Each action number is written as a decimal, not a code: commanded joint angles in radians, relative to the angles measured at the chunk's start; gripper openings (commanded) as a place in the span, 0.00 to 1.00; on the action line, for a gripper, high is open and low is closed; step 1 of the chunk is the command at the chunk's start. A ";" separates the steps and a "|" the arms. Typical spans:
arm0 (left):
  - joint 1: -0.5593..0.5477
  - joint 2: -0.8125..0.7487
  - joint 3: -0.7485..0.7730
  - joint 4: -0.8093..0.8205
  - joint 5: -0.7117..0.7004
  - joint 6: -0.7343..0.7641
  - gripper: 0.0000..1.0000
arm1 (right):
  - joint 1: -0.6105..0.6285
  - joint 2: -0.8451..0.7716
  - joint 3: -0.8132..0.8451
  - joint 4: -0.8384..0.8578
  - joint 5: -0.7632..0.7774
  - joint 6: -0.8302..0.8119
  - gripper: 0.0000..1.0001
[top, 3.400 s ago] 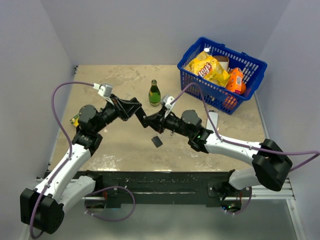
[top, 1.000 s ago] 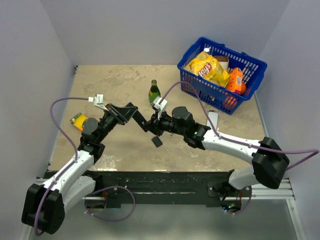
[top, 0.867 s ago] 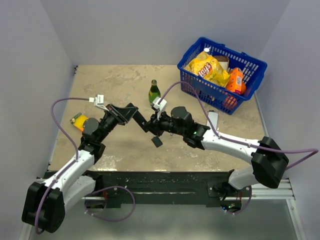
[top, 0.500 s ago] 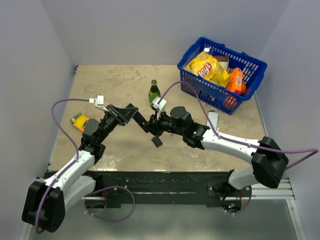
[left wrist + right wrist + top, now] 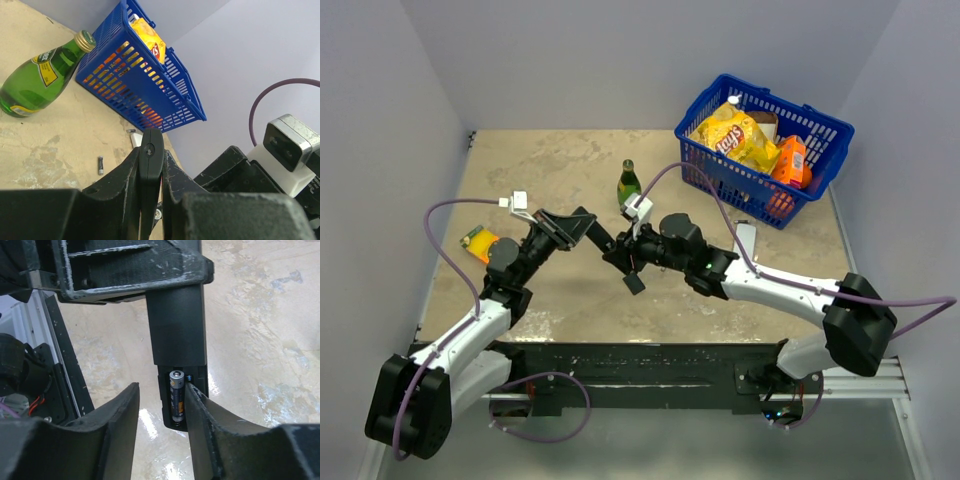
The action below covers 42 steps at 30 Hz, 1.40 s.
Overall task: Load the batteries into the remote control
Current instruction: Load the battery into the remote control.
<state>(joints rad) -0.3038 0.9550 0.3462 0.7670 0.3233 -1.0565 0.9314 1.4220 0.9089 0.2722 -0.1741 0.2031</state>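
Observation:
My left gripper (image 5: 151, 156) is shut on the slim black remote control (image 5: 151, 172) and holds it edge-up above the table. In the right wrist view the remote (image 5: 177, 325) hangs with its back compartment open. One dark-and-silvery battery (image 5: 176, 396) lies in that compartment. My right gripper (image 5: 161, 392) is open around that end, its right finger against the battery's side. In the top view both grippers meet at the remote (image 5: 613, 247). A second battery (image 5: 100, 165) lies on the table. The small black cover piece (image 5: 634, 283) lies below the grippers.
A green bottle (image 5: 629, 186) stands just behind the grippers. A blue basket (image 5: 817, 123) of snack packs sits at the back right. A flat white device (image 5: 745, 240) lies in front of the basket. A yellow-orange item (image 5: 478, 241) lies at the left.
Since the earliest frame the left arm has dropped lower and the right wrist has moved left, up to the remote's end. Over the last second almost nothing has moved except the right gripper's fingers, which are opening.

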 commanded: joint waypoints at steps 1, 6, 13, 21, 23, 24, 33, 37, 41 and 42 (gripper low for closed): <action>-0.018 -0.021 0.019 0.187 0.088 -0.125 0.00 | 0.006 0.005 0.027 -0.033 0.038 0.001 0.47; -0.018 -0.022 0.014 0.186 0.091 -0.123 0.00 | 0.007 -0.032 0.045 -0.062 0.077 -0.014 0.51; -0.018 -0.018 0.019 0.186 0.099 -0.122 0.00 | 0.007 -0.077 0.094 -0.100 0.067 -0.010 0.81; -0.018 0.011 0.056 0.167 0.148 -0.137 0.00 | 0.007 -0.110 0.130 -0.166 0.070 -0.068 0.83; -0.018 0.014 0.063 0.166 0.151 -0.135 0.00 | 0.009 -0.110 0.136 -0.180 0.068 -0.076 0.84; -0.018 0.013 0.063 0.166 0.151 -0.137 0.00 | 0.007 -0.110 0.137 -0.185 0.067 -0.077 0.85; -0.018 0.042 0.073 0.202 0.178 -0.134 0.00 | 0.007 -0.106 0.160 -0.212 0.019 -0.094 0.88; -0.018 0.057 0.079 0.215 0.204 -0.128 0.00 | 0.007 -0.113 0.169 -0.234 0.030 -0.110 0.88; -0.018 0.070 0.080 0.230 0.223 -0.131 0.00 | 0.007 -0.118 0.182 -0.255 0.044 -0.126 0.89; -0.018 0.068 0.080 0.233 0.226 -0.129 0.00 | 0.007 -0.121 0.183 -0.257 0.053 -0.126 0.90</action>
<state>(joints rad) -0.3035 1.0306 0.3851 0.8860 0.4122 -1.1416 0.9554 1.3319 1.0374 0.0071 -0.1814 0.1265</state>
